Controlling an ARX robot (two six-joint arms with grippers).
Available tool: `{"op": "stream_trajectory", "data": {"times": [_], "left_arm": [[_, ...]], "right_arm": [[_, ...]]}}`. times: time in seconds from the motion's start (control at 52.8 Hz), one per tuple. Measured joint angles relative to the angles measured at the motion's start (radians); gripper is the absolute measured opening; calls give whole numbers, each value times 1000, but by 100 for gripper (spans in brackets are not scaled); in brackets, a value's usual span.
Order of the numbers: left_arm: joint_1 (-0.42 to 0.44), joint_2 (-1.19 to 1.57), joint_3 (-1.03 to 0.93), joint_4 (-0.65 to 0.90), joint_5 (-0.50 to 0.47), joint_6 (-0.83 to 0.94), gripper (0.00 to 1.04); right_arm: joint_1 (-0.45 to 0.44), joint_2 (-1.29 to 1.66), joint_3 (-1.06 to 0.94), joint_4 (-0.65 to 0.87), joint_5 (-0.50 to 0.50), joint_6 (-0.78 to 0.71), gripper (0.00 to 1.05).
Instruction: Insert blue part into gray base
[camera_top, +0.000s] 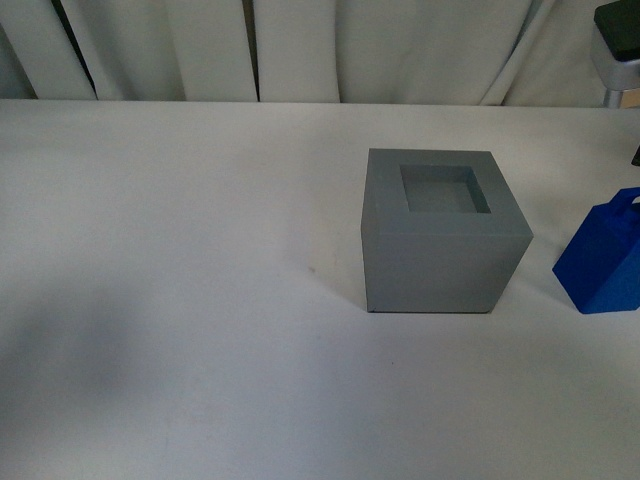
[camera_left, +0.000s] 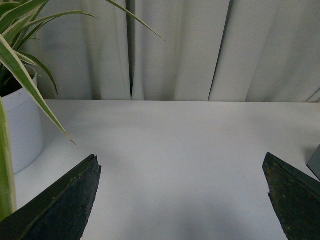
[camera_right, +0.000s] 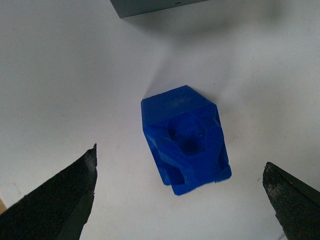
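The gray base stands on the white table right of centre, its square recess facing up and empty. The blue part stands upright on the table at the right edge of the front view, apart from the base. In the right wrist view the blue part is seen from above, loop handle up, below and between the wide-open jaws of my right gripper, which holds nothing. A corner of the gray base shows beyond it. My left gripper is open and empty over bare table.
A white pot with a long-leaved plant stands close beside the left gripper. White curtains hang behind the table's far edge. Part of the right arm shows at the front view's top right.
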Motion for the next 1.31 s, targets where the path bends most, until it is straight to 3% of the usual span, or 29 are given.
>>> {"op": "stream_trajectory", "data": {"times": [0.379,0.871,0.909,1.08,1.174,1.307], "left_arm": [[0,0,0,0,0,0,99],[0,0,0,0,0,0,99],[0,0,0,0,0,0,99],[0,0,0,0,0,0,99],[0,0,0,0,0,0,99],[0,0,0,0,0,0,99]], "right_arm": [[14,74,11,6,58,-31,97],[27,119,11,39,47,-37,97],[26,121,11,39,50,-37,95],[16,122,15,27,50,-41,61],[9,122,27,13,46,-42,50],[1,114,72,-34,3,-39,47]]}}
